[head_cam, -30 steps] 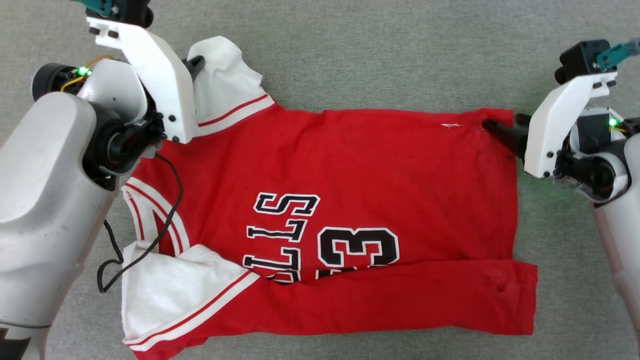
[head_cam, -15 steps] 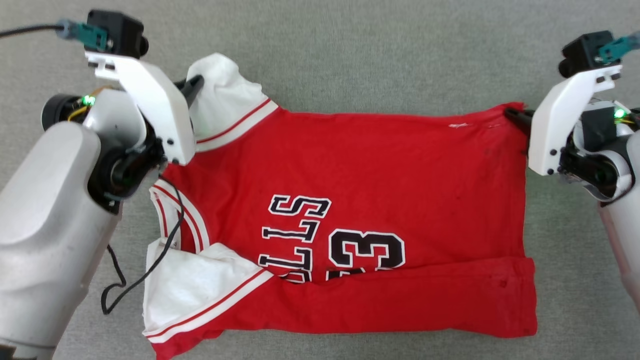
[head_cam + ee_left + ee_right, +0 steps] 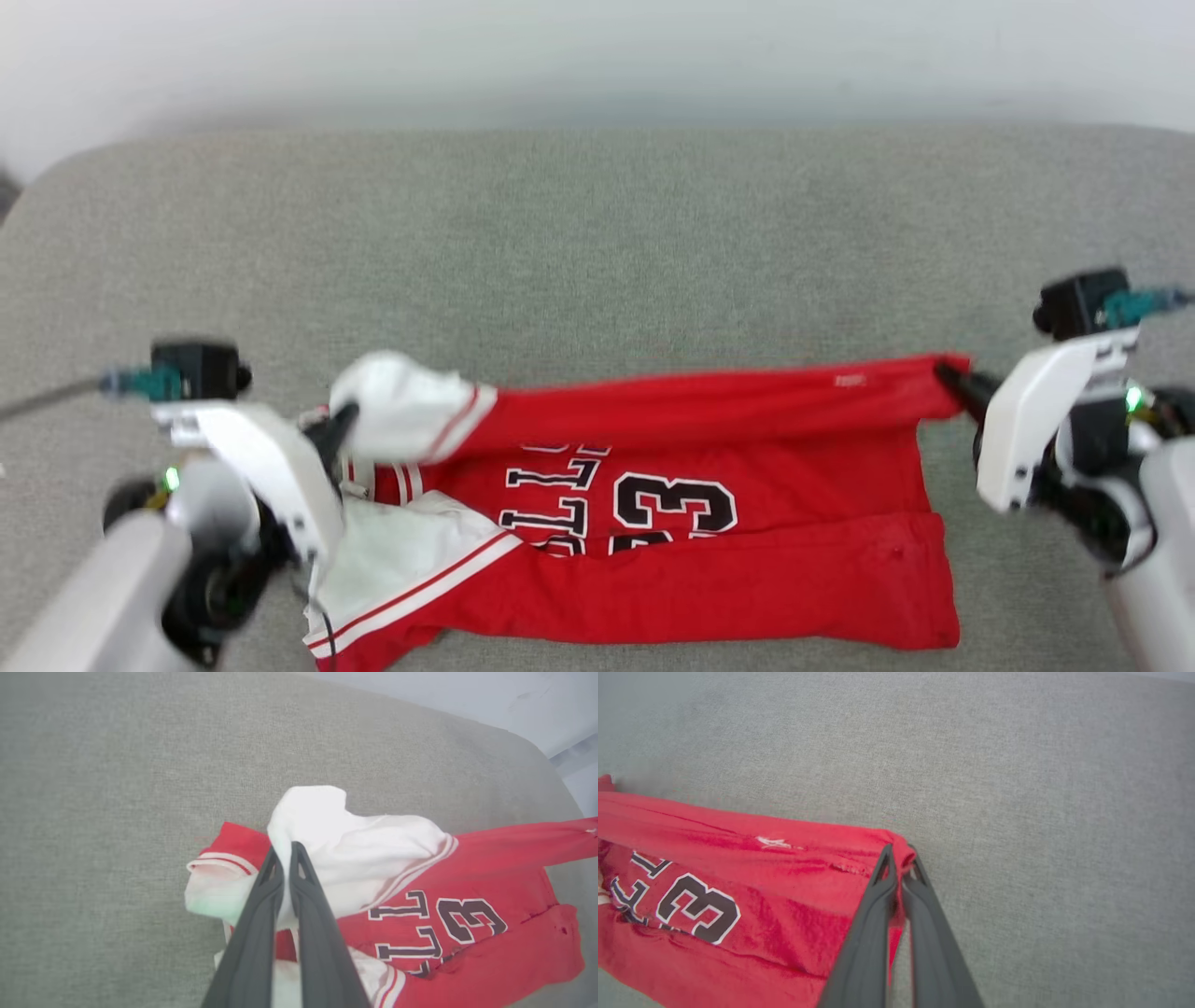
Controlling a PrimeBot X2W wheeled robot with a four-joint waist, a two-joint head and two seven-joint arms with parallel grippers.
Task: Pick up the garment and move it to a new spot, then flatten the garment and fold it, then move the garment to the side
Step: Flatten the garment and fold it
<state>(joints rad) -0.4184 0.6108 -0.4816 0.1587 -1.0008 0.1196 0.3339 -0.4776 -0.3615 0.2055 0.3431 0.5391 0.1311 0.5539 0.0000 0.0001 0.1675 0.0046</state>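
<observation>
The shirt [image 3: 709, 579] lies on the near half of the grey worktop [image 3: 597, 233], about the middle from left to right, with its neck end toward the left edge. Its near long side is already folded over the front. A second ago the far long side lay flat on the worktop. Now that side is up in the air, like a tight red band, and it has come toward the near edge, over the top of the print. The head camera has tipped up too, so the far edge of the worktop and a pale wall [image 3: 597, 56] can now be seen. The left gripper [image 3: 341, 420] is pinched tight on the far white sleeve [image 3: 401, 411], with the cloth bunched around its tips. The right gripper [image 3: 948, 373] is pinched tight on the far red hem corner. I think this is the second long fold, just begun. The lifted side has yet to be laid down over the front. The big black and white digit 3 [image 3: 674, 502] can be read. Beside it are two letters L [image 3: 551, 513]; the other letters are hidden by the folds. A tiny white mark [image 3: 848, 380] on the lifted edge is too small to read.
</observation>
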